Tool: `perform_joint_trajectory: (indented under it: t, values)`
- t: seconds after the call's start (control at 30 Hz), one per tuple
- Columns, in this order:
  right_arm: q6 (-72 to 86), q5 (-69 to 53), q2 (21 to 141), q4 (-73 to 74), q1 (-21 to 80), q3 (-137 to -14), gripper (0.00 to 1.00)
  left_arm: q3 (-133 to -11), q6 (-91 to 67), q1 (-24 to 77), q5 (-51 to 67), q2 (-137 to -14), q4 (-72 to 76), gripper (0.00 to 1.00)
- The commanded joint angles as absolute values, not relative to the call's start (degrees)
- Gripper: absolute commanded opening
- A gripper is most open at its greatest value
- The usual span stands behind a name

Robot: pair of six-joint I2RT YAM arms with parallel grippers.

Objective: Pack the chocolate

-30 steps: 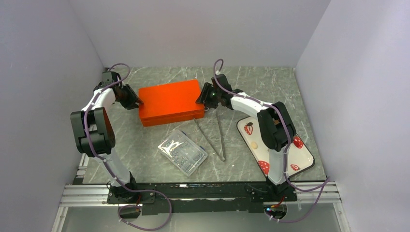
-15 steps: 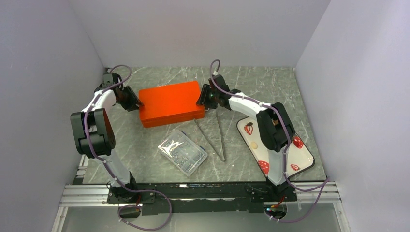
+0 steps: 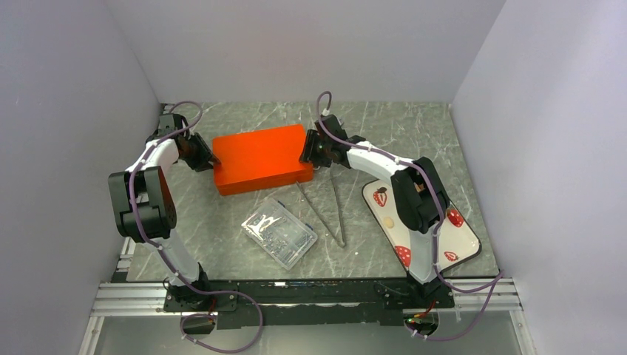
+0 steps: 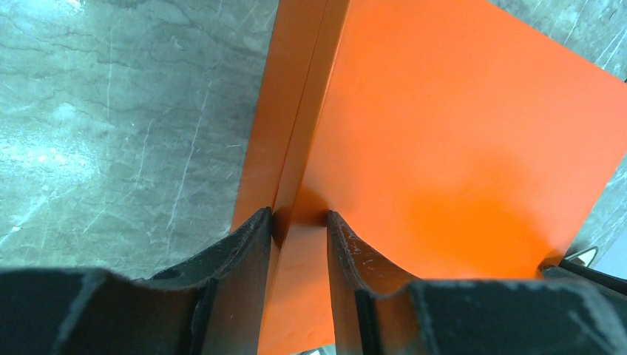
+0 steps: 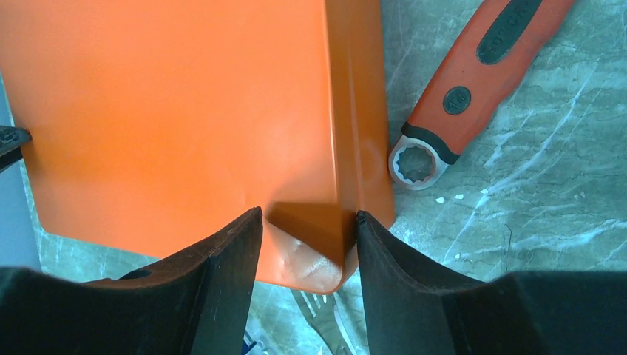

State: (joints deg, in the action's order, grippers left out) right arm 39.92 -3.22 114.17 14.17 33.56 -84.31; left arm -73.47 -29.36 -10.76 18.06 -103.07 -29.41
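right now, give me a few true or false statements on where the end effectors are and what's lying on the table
1. The left end effector and right end effector each clamp an end of the orange box. True.
2. The box stands open. False: its lid is on.
3. The tongs are in the right end effector. False: they lie on the table.
4. A cream chocolate sits on the strawberry plate. True.
5. The clear tray rests on the box. False: it is on the table, nearer the arms.

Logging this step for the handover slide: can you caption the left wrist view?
Left gripper pinching the end rim of the orange box, which sits on the grey marble table.
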Motion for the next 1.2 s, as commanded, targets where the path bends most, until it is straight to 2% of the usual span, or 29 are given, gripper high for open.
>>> perform_joint_trajectory:
  t: [0.0,0.7,0.8,0.93,1.03,1.07,1.17]
  values:
    - [39.62,-4.22,113.65,13.6,34.63,-86.35,0.52,-72.43,-29.34,-9.49,18.92,-102.88,-31.37,0.37]
    - [37.89,-0.34,111.77,14.84,31.97,-78.97,0.49,-75.2,-30.32,-8.96,16.27,-106.36,-32.21,0.37]
    - [36.63,-0.13,110.65,17.49,31.62,-82.41,0.52,-75.33,-30.28,-8.88,15.89,-106.43,-32.33,0.37]
    - [34.54,2.04,108.67,20.27,31.04,-86.57,0.61,-75.79,-29.9,-8.95,15.39,-106.69,-32.86,0.37]
    - [32.89,3.01,107.76,22.84,31.09,-89.98,0.62,-75.94,-29.8,-8.92,15.36,-106.69,-32.87,0.37]
    - [32.57,2.91,107.64,23.19,31.36,-90.8,0.61,-75.9,-29.79,-8.96,15.38,-106.65,-32.87,0.37]
    - [31.07,3.78,108.59,25.63,33.12,-94.06,0.43,-75.86,-29.79,-8.92,15.47,-106.61,-32.87,0.37]
